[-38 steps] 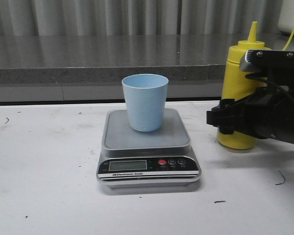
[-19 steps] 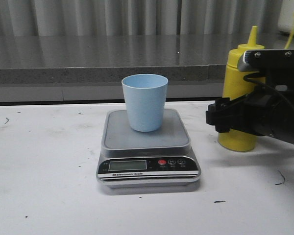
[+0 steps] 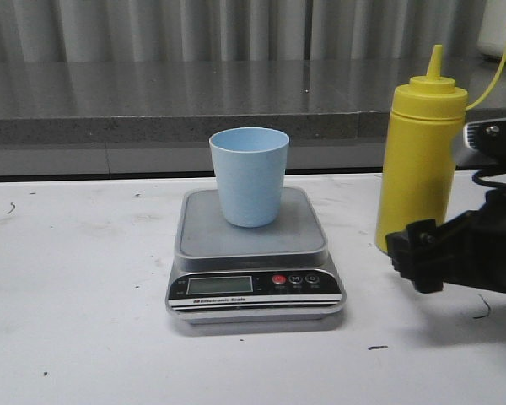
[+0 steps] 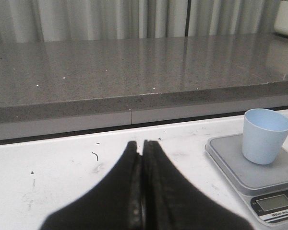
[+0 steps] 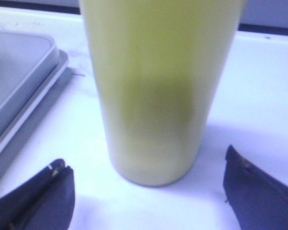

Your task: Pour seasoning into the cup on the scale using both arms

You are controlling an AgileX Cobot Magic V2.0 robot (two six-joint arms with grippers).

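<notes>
The pale blue cup (image 3: 250, 175) stands upright on the silver scale (image 3: 253, 253) at the table's middle; both show in the left wrist view, the cup (image 4: 265, 135) on the scale (image 4: 252, 167). The yellow seasoning bottle (image 3: 420, 160) stands upright on the table right of the scale. My right gripper (image 3: 417, 257) is open just in front of the bottle, low and apart from it. In the right wrist view the bottle (image 5: 158, 91) stands beyond the wide-open right gripper (image 5: 149, 191), not between the fingers. My left gripper (image 4: 143, 146) is shut and empty over the table left of the scale.
A grey stone ledge (image 3: 194, 101) runs along the table's back edge with curtains behind it. A white object (image 3: 502, 29) sits at the far right on the ledge. Small dark marks (image 3: 378, 347) dot the white table.
My right gripper has let go of the bottle, dropping and drawing back toward the camera. The bottle now stands free. The cup and scale have not moved.
</notes>
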